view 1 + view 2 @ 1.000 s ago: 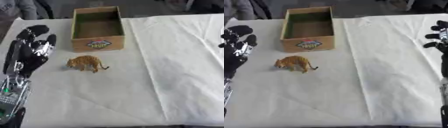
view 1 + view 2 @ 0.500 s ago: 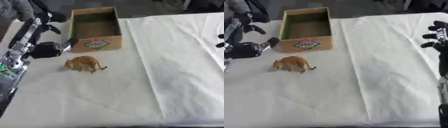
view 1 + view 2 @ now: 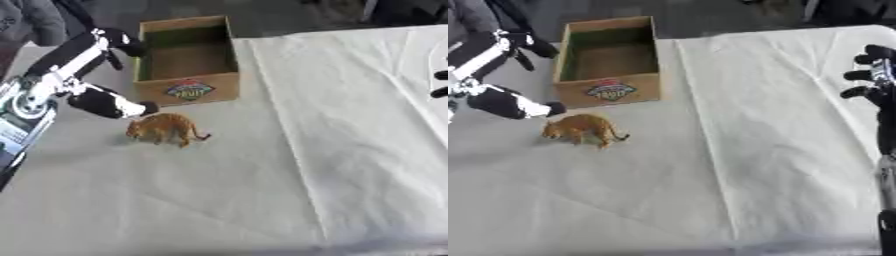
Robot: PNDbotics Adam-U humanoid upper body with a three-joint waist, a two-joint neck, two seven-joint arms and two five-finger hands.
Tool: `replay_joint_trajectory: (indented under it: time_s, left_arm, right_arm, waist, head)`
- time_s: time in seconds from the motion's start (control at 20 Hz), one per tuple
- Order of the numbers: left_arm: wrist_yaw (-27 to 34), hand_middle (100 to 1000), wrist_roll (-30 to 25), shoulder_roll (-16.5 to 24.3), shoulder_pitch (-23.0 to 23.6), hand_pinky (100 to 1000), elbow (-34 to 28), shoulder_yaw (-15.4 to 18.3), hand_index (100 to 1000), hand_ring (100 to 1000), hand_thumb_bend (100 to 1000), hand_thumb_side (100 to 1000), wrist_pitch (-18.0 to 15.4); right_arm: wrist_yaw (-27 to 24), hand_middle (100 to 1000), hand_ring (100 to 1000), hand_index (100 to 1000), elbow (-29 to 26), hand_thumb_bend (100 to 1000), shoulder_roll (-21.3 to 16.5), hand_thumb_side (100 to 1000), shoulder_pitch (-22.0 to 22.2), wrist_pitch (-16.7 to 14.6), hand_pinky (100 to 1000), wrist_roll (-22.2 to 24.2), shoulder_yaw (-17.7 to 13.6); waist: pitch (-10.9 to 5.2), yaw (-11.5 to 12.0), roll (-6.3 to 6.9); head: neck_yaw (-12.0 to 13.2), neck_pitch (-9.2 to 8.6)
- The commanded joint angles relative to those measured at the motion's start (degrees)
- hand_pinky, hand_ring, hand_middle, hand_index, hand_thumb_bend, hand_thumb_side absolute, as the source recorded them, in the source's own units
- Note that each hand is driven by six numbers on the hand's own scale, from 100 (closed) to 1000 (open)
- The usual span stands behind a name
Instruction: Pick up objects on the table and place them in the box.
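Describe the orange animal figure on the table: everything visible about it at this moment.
The orange animal figure looks like a small tiger or cat toy, orange-brown, apparently moulded plastic. It stands upright on its legs on the white tablecloth, head toward the view's left, thin tail curling out to the right. It sits just in front of the cardboard box, apart from it. The left hand hovers close at its upper left; contact cannot be confirmed.

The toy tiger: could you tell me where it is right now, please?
The orange toy tiger stands on the white tablecloth left of centre, just in front of the cardboard box, with the left hand right beside it.
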Motion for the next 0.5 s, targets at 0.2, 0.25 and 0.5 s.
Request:
replay_joint_trajectory:
  time_s: [0.2, 0.25, 0.5]
  left_arm:
    - [-6.13, 647, -6.05, -2.37, -3.49, 619, 6.01, -1.87, 753, 756, 642, 159, -1.25]
    - [-6.97, 645, -7.00, -2.88, -3.73, 617, 6.94, -1.86, 750, 754, 638, 154, -1.78]
    - [-9.58, 641, -11.04, -4.63, -4.17, 614, 9.29, -1.51, 749, 751, 626, 141, -3.18]
  right_arm:
    - [0.01, 667, 627, 779, -0.42, 100, -1.02, 634, -0.27, 0.02, 472, 0.38, -0.11]
    - [0.03, 666, 627, 778, -0.42, 100, -1.00, 635, -0.25, 0.03, 472, 0.39, -0.12]
    - [0.05, 666, 627, 778, -0.44, 100, -0.92, 635, -0.21, 0.02, 472, 0.42, -0.18]
  waist:
    - [-1.02, -0.11, -0.08]
    - [-1.01, -0.11, -0.09]
    - [-1.01, -0.09, -0.15]
  head:
    - [-0.16, 0.32]
    - [-0.19, 0.31]
    - [-0.29, 0.30]
